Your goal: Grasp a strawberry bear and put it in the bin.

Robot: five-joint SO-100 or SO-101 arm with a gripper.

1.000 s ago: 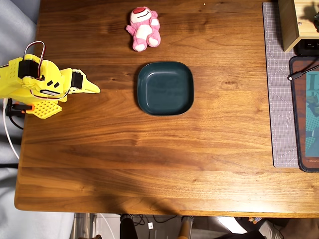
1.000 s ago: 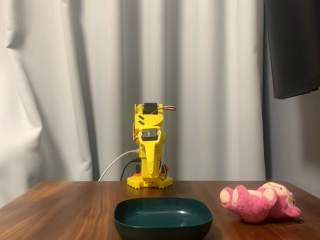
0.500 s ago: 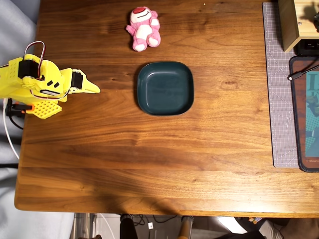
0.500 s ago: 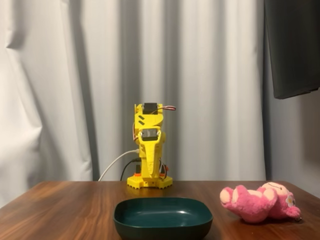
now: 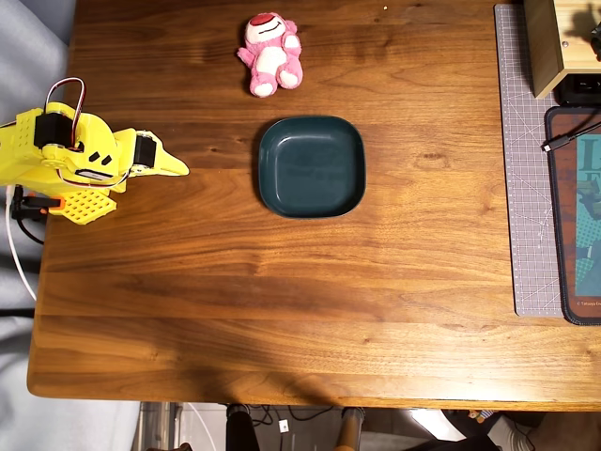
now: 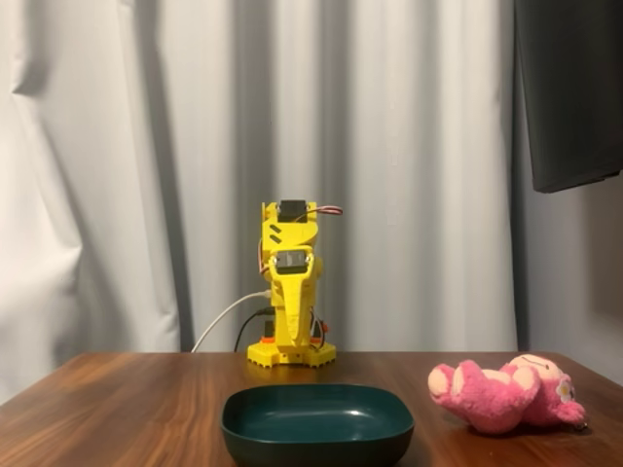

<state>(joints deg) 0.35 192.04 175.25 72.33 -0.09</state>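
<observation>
The yellow arm is folded back over its base at one edge of the tabletop [image 5: 282,282], parked clear of the work area, so nothing is in reach of a grasp. Its jaws [image 5: 178,169] come to a single tapered tip in the overhead view and look pressed together, holding nothing.

The bin [image 5: 312,165] sits straight out ahead of the jaws, well apart from them, with nothing in it. The strawberry bear [image 5: 270,53] lies on its back beyond the jaws and off to one side of their line, near the bin but not touching it. In the fixed view the bear [image 6: 506,393] rests beside the bin [image 6: 316,425], limbs up, a soft shape likely to yield when pinched.

The grasp appears not yet begun.
</observation>
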